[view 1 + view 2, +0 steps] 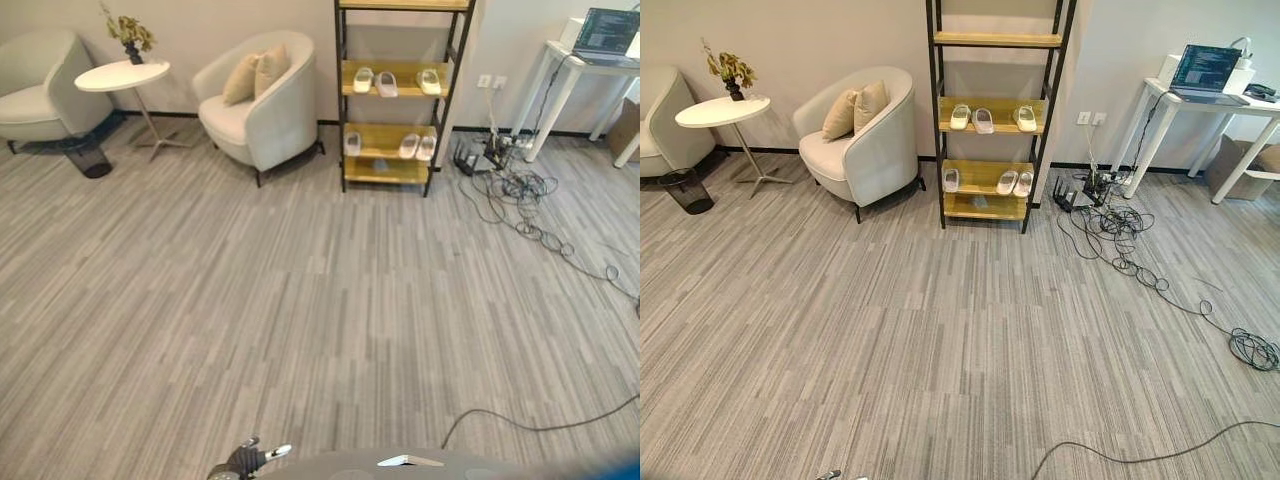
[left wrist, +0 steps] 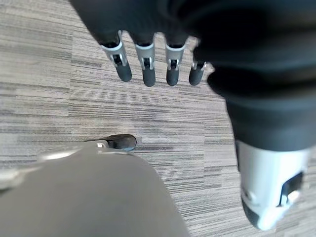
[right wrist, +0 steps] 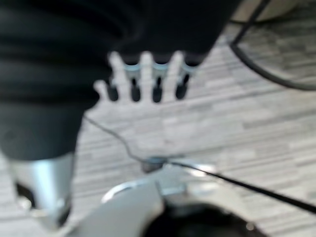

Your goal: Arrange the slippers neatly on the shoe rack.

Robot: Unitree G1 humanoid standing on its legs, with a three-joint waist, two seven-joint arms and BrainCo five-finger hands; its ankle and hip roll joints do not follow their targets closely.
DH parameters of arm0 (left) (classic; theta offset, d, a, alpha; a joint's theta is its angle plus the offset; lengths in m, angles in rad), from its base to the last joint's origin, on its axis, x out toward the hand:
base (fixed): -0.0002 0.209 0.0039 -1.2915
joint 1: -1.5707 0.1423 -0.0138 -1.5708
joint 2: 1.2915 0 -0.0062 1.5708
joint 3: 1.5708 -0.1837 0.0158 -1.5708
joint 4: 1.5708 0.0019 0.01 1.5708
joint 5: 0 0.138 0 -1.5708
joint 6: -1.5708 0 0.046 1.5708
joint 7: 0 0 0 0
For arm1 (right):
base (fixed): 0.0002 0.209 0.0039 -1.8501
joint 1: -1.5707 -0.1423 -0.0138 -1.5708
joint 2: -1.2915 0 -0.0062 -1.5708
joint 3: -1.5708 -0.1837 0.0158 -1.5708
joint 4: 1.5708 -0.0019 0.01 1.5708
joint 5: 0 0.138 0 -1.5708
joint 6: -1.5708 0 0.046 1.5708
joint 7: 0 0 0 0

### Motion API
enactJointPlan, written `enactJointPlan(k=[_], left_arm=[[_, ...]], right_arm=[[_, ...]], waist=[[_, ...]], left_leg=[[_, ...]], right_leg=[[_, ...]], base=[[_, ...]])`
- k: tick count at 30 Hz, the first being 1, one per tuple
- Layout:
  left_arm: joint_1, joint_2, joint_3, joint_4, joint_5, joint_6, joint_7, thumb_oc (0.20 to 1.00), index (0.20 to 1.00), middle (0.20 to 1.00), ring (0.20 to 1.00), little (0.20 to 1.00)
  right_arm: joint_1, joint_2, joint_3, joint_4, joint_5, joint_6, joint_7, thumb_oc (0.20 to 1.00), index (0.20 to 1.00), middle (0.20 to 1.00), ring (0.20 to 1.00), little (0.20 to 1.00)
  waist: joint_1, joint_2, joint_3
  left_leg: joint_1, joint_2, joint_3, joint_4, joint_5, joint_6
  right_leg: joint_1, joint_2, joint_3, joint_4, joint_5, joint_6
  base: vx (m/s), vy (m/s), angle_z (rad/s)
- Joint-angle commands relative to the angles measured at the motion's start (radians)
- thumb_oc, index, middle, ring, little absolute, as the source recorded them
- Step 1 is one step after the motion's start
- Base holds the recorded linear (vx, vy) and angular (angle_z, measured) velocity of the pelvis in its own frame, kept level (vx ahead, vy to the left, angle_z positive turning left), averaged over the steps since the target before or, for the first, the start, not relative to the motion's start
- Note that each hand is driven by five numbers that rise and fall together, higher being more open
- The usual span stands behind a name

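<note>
Both arms hang low with nothing in them: the left robot hand shows its fingers straight and relaxed over bare carpet, and the right robot hand likewise has its fingers extended and empty above the floor. The slippers are far ahead of both hands, across a wide stretch of grey carpet, on the shoe rack against the wall. On the middle shelf, a pair of slippers lies toward the left-hand side and a single slipper toward the right-hand side. On the lower shelf, a lone slipper lies at the left-hand side, well apart from another pair at the right-hand side. The two singles look like the ones out of order. They appear to be light, soft-soled slippers with an open band over the toe, so they should lift easily, though the sole may flex and the smooth upper may slip. My judgement is that pinching the toe band, or clasping the sole across its middle, gives the surest hold. An armchair stands just beside the rack on the left-hand side.
</note>
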Motion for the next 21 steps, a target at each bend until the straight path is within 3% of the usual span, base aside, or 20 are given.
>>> enactJointPlan(k=[1,13,14,15,17,19,21], left_arm=[[-0.051,-0.100,-0.013,0.058,0.024,-0.002,-0.011,1.000,1.000,1.000,1.000,1.000],[-0.078,-0.111,-0.075,0.050,0.071,-0.003,-0.015,1.000,1.000,1.000,1.000,1.000],[-0.087,-0.100,-0.080,0.045,0.082,0.004,-0.016,1.000,1.000,1.000,1.000,1.000],[-0.095,-0.097,-0.081,0.045,0.085,0.007,-0.019,1.000,1.000,1.000,1.000,1.000],[-0.117,-0.095,-0.093,0.035,0.102,0.011,-0.022,1.000,1.000,1.000,1.000,1.000],[-0.118,-0.094,-0.099,0.028,0.110,0.009,-0.015,1.000,1.000,1.000,1.000,1.000],[-0.121,-0.099,-0.101,0.011,0.122,0.008,-0.012,1.000,1.000,1.000,1.000,1.000]], right_arm=[[-0.030,0.047,-0.032,0.030,-0.002,-0.021,-0.007,1.000,1.000,1.000,1.000,1.000],[-0.037,0.027,-0.073,0.004,0.014,-0.039,-0.033,1.000,1.000,1.000,1.000,1.000],[-0.046,0.019,-0.065,-0.002,0.004,-0.039,-0.029,1.000,1.000,1.000,1.000,1.000],[-0.049,0.013,-0.064,-0.002,0.002,-0.036,-0.030,1.000,1.000,1.000,1.000,1.000],[-0.056,-0.004,-0.061,0.008,-0.002,-0.025,-0.031,1.000,1.000,1.000,1.000,1.000],[-0.064,-0.009,-0.054,0.010,-0.007,-0.024,-0.034,1.000,1.000,1.000,1.000,1.000],[-0.087,-0.021,-0.031,0.011,-0.023,-0.019,-0.039,1.000,1.000,1.000,1.000,1.000]], waist=[[0.001,0.018,-0.013],[-0.041,0.055,-0.010],[-0.048,0.051,-0.001],[-0.050,0.043,0.005],[-0.060,0.013,0.021],[-0.063,0.011,0.024],[-0.049,0.018,0.034]], left_leg=[[0.005,0.003,0.019,0.003,-0.004,-0.017],[0.039,0.036,0.045,0.003,-0.013,-0.050],[0.053,0.052,0.064,0.026,-0.026,-0.083],[0.030,0.057,0.076,0.091,-0.049,-0.095],[-0.080,0.089,0.104,0.294,-0.080,-0.126],[-0.126,0.096,0.109,0.365,-0.076,-0.123],[-0.201,0.031,0.081,0.348,-0.077,-0.089]], right_leg=[[0.006,0.010,0.011,0.004,0.038,0.002],[0.006,0.031,0.061,0.013,0.029,-0.021],[-0.002,0.038,0.088,0.033,0.025,-0.034],[-0.001,0.032,0.091,0.034,0.026,-0.037],[0.003,0.002,0.083,0.023,0.036,-0.039],[-0.002,-0.003,0.075,0.017,0.038,-0.037],[-0.012,-0.003,0.080,0.015,0.027,-0.034]], base=[[0.00,-0.051,-0.14],[0.01,-0.094,-0.10],[0.02,-0.172,-0.17],[0.02,-0.246,-0.28],[-0.01,-0.197,-0.19],[0.01,-0.082,0.13],[0.07,0.014,0.11]])
